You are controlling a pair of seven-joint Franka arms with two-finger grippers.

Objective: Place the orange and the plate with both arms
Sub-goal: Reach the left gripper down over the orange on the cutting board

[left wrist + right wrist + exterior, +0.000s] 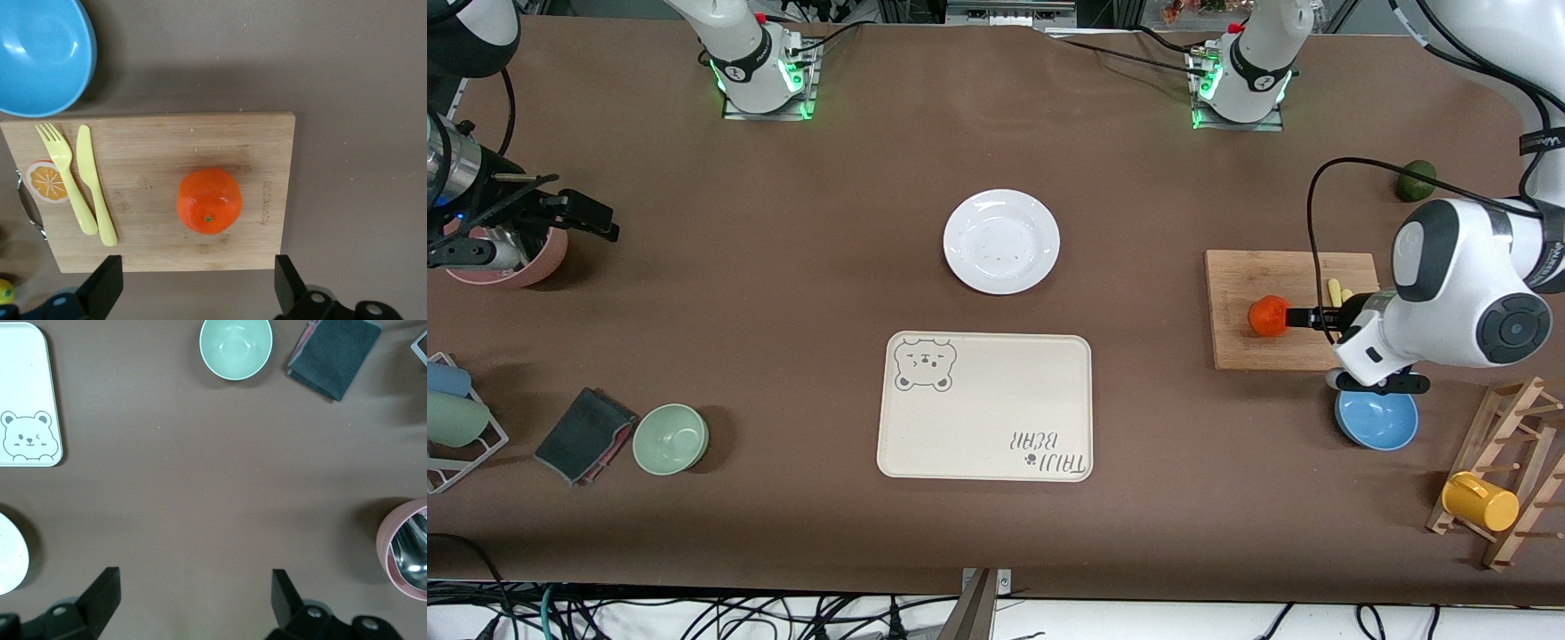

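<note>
The orange (1268, 316) (209, 201) sits on a wooden cutting board (1294, 307) (167, 190) toward the left arm's end of the table. My left gripper (1304, 317) (198, 287) hovers open over the board's edge next to the orange, with nothing between its fingers. The white plate (1001, 241) lies in the middle of the table, and its rim shows in the right wrist view (10, 553). Beside a pink bowl (507, 258) (407, 547), my right gripper (596, 218) (193, 600) hangs open and holds nothing, over bare table at the right arm's end.
A cream bear tray (984, 406) (27, 393) lies nearer the front camera than the plate. A yellow fork (63, 173) and knife (93, 183) rest on the board. Blue bowl (1376, 420), green bowl (671, 438), dark cloth (585, 434), mug rack (1498, 498), avocado (1415, 180).
</note>
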